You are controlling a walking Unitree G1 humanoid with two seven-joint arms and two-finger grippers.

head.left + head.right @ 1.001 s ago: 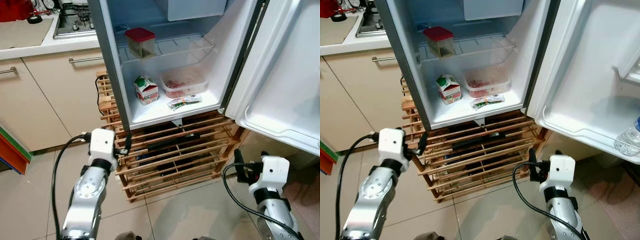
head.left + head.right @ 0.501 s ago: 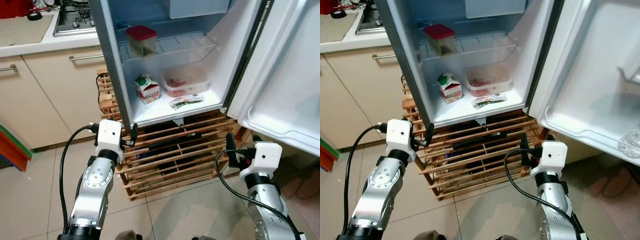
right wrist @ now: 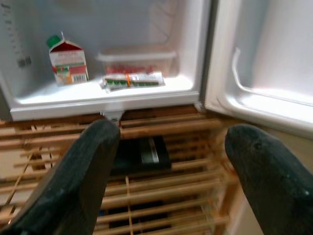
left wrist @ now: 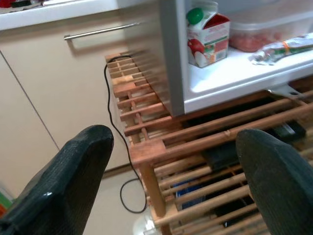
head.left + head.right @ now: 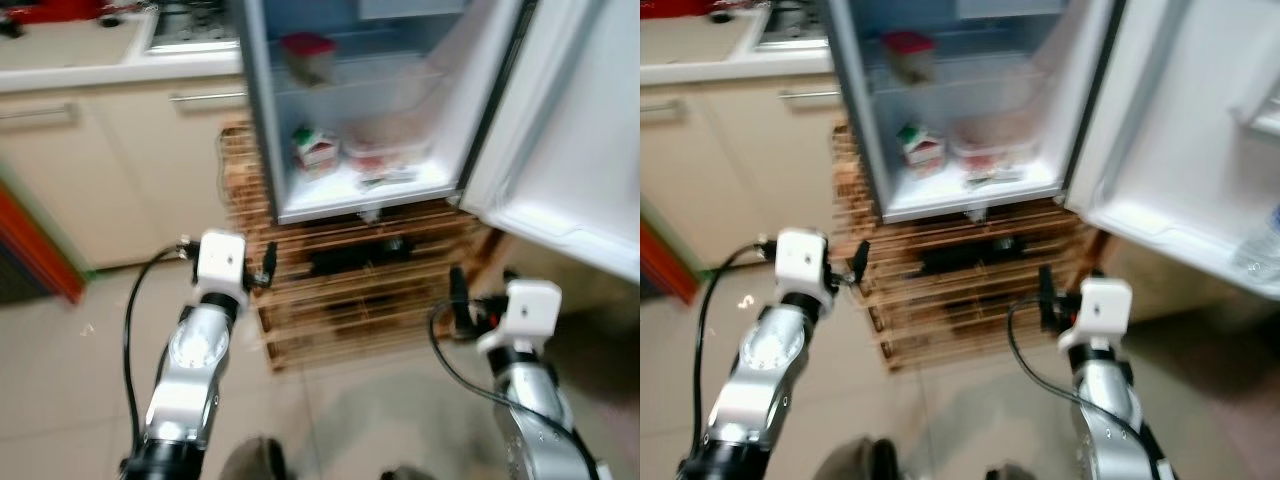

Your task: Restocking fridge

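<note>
The fridge [image 5: 262, 130] stands open on a wooden slatted rack [image 4: 146, 152]. On its bottom floor are a red and white carton [image 4: 208, 34], a clear container [image 3: 137, 59] with red contents, and a flat green packet [image 3: 131, 81]. A red-lidded tub [image 5: 308, 55] sits on the wire shelf above. My left gripper [image 4: 171, 186] is open and empty, low, before the rack's left corner. My right gripper [image 3: 171, 186] is open and empty, facing the rack below the open door [image 3: 264, 63].
Beige cabinets [image 5: 120, 160] with a counter and hob [image 5: 190, 25] lie to the left. A black cable [image 4: 115, 161] hangs beside the rack. A red and green object [image 5: 40, 250] leans at the far left. A bottle [image 5: 1268, 250] sits in the door shelf. Tiled floor [image 5: 340, 420] lies below.
The whole picture has shifted and blurred, so the camera is moving. Both grippers have moved a little at about the same height in front of the rack and are moving now, still open.
</note>
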